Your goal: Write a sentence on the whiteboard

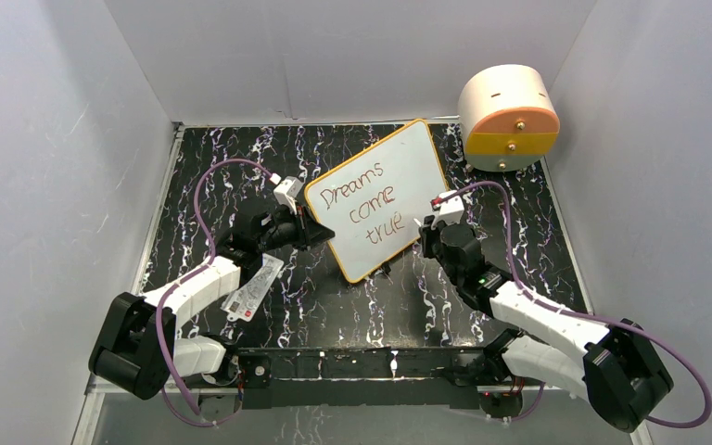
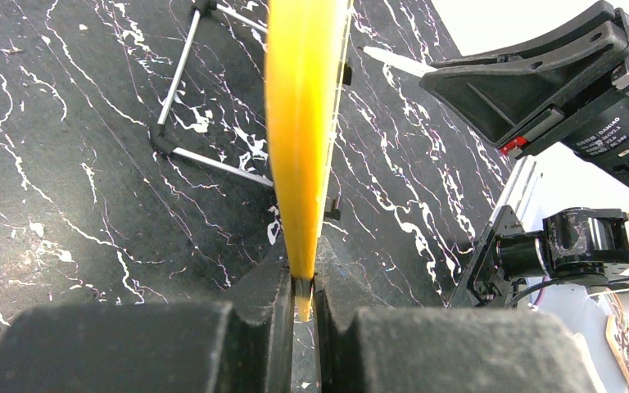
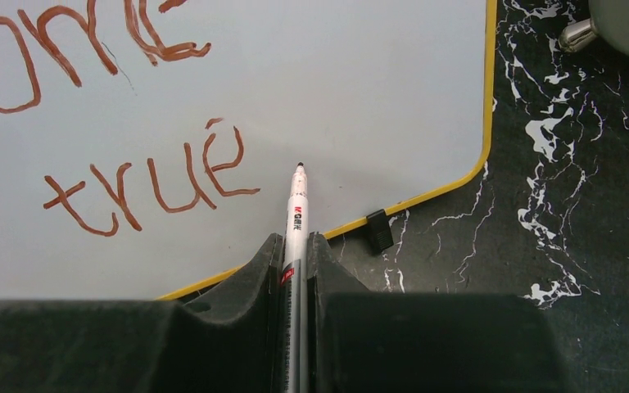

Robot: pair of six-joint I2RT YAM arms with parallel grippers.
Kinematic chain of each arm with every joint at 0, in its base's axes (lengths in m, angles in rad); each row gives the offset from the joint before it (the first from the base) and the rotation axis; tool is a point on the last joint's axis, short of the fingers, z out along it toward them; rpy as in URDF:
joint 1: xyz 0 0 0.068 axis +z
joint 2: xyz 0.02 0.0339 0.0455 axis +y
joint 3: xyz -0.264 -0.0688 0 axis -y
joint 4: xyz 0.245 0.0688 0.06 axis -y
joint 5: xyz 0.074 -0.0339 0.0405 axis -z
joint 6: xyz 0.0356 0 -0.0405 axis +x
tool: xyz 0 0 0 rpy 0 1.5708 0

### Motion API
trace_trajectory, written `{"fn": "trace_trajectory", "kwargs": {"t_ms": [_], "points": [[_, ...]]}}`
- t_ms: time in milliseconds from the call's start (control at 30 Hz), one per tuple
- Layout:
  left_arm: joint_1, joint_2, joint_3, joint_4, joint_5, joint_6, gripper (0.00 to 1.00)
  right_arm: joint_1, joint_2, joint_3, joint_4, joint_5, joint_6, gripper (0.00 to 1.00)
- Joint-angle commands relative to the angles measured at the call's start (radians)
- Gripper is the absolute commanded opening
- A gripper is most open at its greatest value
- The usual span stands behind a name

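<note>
The whiteboard (image 1: 377,199), white with a thin orange-yellow frame, stands tilted near the middle of the table. On it the sentence (image 1: 363,204) reads "Dreams come true" in reddish-brown marker; the right wrist view shows "true" (image 3: 151,187) close up. My left gripper (image 1: 308,225) is shut on the board's left edge, seen edge-on as a yellow strip (image 2: 303,139) between the jaws (image 2: 303,286). My right gripper (image 1: 429,229) is shut on a white marker (image 3: 296,213), whose dark tip sits just right of "true", at or barely off the board.
A round cream and orange drawer unit (image 1: 508,118) stands at the back right corner. A small white printed card (image 1: 253,289) lies by the left arm. The board's wire stand (image 2: 184,90) rests on the black marbled table behind it. Grey walls enclose three sides.
</note>
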State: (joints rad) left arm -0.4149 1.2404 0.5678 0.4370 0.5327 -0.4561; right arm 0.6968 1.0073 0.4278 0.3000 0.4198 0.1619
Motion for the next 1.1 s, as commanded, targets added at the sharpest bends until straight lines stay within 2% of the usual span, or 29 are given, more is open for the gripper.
{"fn": "trace_trajectory", "kwargs": {"t_ms": [0, 433, 700, 900, 1067], "points": [[0.001, 0.016, 0.014, -0.086, -0.084, 0.045, 0.0, -0.015, 0.003, 0.0, 0.09, -0.023, 0.011, 0.0], [0.001, 0.019, 0.018, -0.088, -0.083, 0.045, 0.0, -0.024, 0.081, 0.019, 0.112, -0.076, 0.024, 0.0], [0.001, 0.005, 0.024, -0.097, -0.098, 0.03, 0.0, -0.026, -0.063, 0.027, 0.009, -0.021, 0.01, 0.0], [0.001, -0.029, 0.043, -0.128, -0.11, 0.005, 0.26, -0.026, -0.154, 0.006, -0.031, 0.022, -0.001, 0.0], [0.001, -0.088, 0.083, -0.21, -0.148, -0.006, 0.43, -0.026, -0.205, -0.012, -0.042, 0.042, -0.01, 0.0]]}}
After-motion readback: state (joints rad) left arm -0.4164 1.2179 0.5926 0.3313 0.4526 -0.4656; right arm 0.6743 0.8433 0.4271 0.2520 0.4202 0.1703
